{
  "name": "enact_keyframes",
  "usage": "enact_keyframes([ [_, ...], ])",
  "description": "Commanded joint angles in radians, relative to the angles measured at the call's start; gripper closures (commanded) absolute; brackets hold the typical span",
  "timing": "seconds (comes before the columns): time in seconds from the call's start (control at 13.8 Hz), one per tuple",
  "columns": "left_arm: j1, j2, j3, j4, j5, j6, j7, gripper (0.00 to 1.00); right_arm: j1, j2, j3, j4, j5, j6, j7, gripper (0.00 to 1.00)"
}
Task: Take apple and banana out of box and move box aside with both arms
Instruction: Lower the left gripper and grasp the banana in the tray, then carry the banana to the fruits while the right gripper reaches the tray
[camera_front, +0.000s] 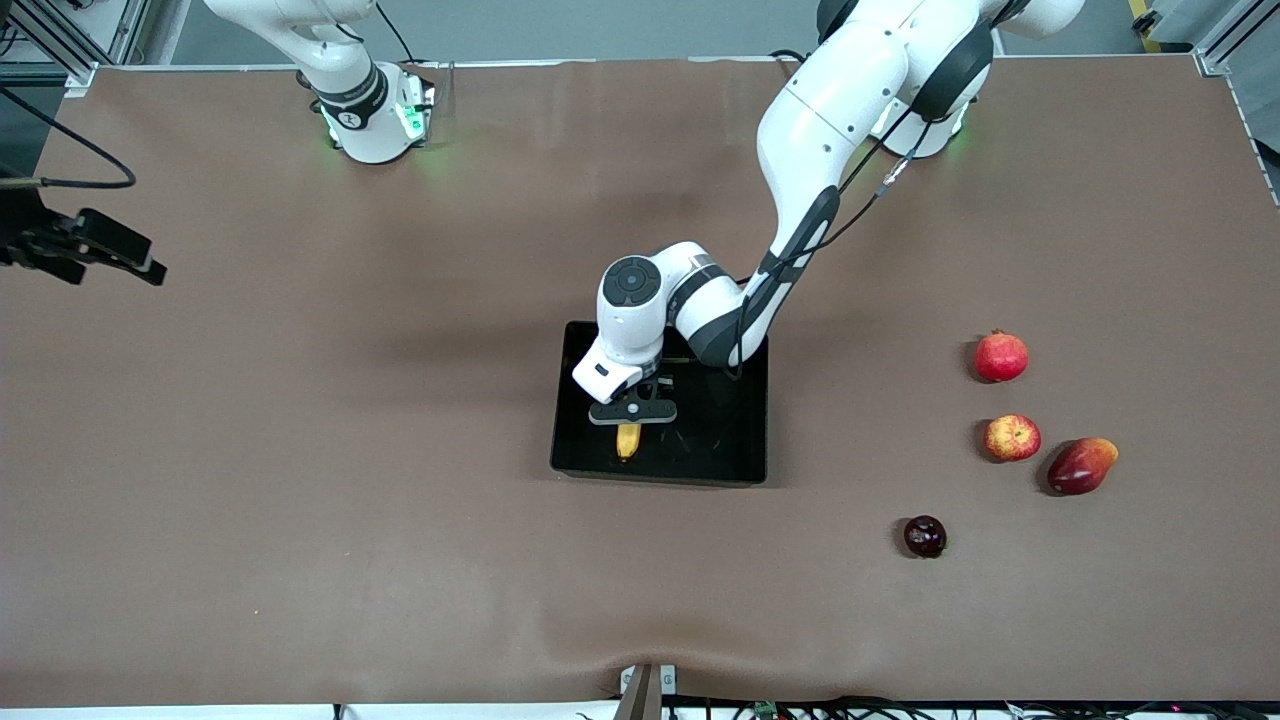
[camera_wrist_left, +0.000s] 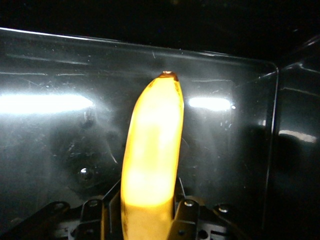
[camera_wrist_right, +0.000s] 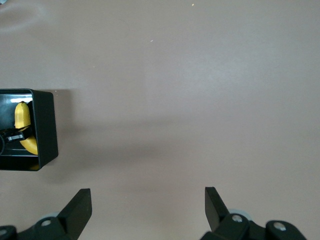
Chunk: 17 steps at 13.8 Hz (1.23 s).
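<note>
where the black box (camera_front: 745, 420) sits mid-table, the banana (camera_front: 628, 440) is clamped between the left pincer (camera_front: 632, 418) fingers inside it; right pincer (camera_wrist_right: 147, 210) is held wide open, empty, over bare table.

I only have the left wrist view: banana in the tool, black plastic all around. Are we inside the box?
Observer: Yes. The left tool holds the banana inside the box, near the wall nearest the front camera.
Operator: Where's the apple?
Observer: The apple lies on the table toward the left arm's end, outside the box, beside a mango.
Operator: And the right arm?
Observer: It is moving; the right tool is open over the table toward its own end.
</note>
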Motion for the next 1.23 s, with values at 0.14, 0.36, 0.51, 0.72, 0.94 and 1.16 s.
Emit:
enact_keyframes([
  [0.14, -0.014, -0.022, 0.039, 0.025, 0.022, -0.072, 0.012, 1.0, 0.032, 0.03, -0.003, 0.013, 0.016, 0.026, 0.03, 0.0],
  [0.36, -0.009, -0.065, 0.031, 0.025, 0.019, -0.149, 0.012, 1.0, 0.046, 0.035, -0.003, 0.013, 0.007, 0.027, 0.044, 0.0],
  [0.51, -0.004, -0.104, 0.028, 0.025, 0.011, -0.169, 0.012, 1.0, 0.048, 0.042, -0.003, 0.014, 0.008, 0.027, 0.045, 0.0],
  [0.72, 0.002, -0.164, 0.03, 0.025, 0.001, -0.211, 0.01, 1.0, 0.061, 0.045, -0.003, 0.014, 0.008, 0.041, 0.045, 0.0],
  [0.94, 0.046, -0.237, 0.028, 0.023, -0.027, -0.246, 0.019, 1.0, 0.075, 0.058, -0.002, 0.017, 0.01, 0.05, 0.087, 0.0],
  [1.16, 0.117, -0.361, 0.024, -0.046, -0.058, -0.255, 0.073, 1.0, 0.104, 0.087, -0.003, 0.034, 0.005, 0.066, 0.14, 0.0],
])
